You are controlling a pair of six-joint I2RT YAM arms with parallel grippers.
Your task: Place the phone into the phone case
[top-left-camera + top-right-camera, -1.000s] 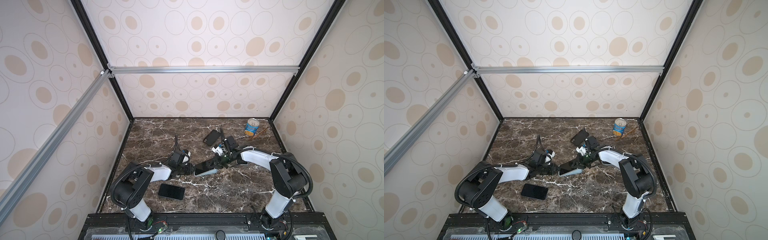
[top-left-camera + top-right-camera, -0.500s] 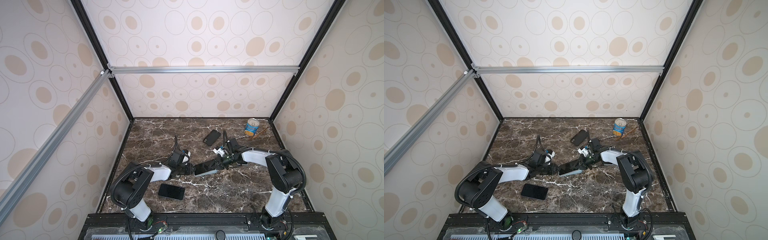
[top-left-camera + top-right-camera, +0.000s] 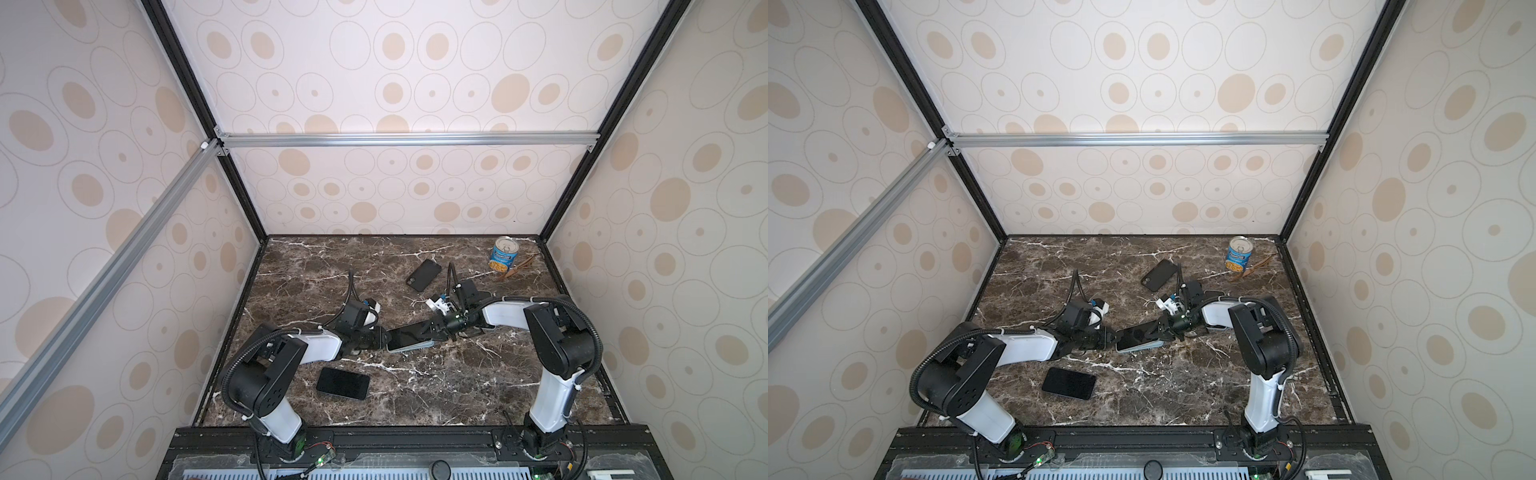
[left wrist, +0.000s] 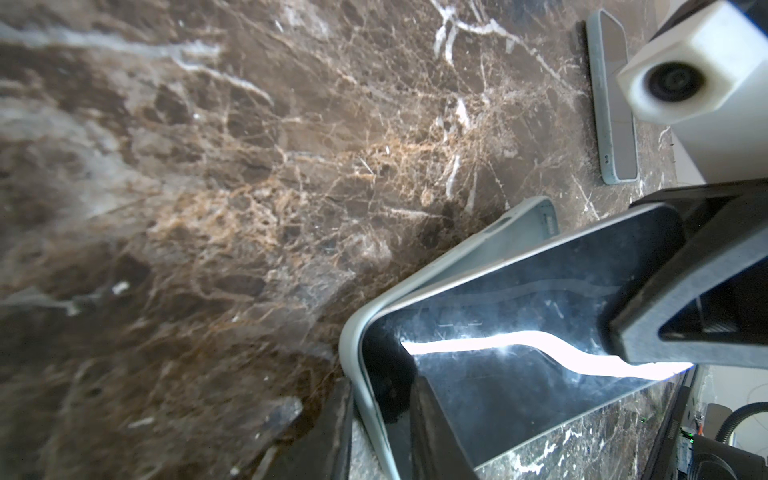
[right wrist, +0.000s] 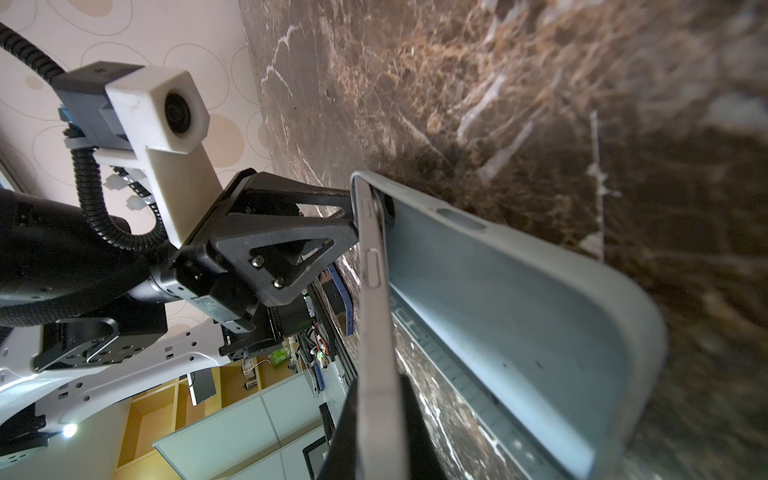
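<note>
Over in the far right corner of the marble table [image 3: 457,390] sits the only thing with a label, a can [image 3: 505,258] with a blue wrap and a yellow picture on it, but the lettering is too small for me to read. No logo or writing shows on any of the phone stuff either. The phone [image 3: 409,334] is near the middle of the table. It's a slim slab with a glossy black screen and a silvery side rail with buttons [image 5: 372,266], and the screen is throwing back a bright glare streak [image 4: 519,332]. It's tilted, with the end toward the left arm tucked down into the phone case [image 3: 413,347] and the other end raised clear of it. The case is a pale grey-blue soft shell, open side up, lying on the marble with its inside floor in plain sight [image 5: 519,324]. The right gripper [image 3: 434,328] is clamped tight on the phone's raised end, with that forearm reaching in low from a raised elbow. The left gripper [image 3: 382,338] comes in slanting down toward the table from the other side. Its fingers [image 4: 432,424] are pinched in close on the tucked end, one on the glass and one outside the case wall. A black phone [image 3: 343,383] lies flat nearer the front, and a dark phone-sized slab [image 3: 423,275] lies further back.
</note>
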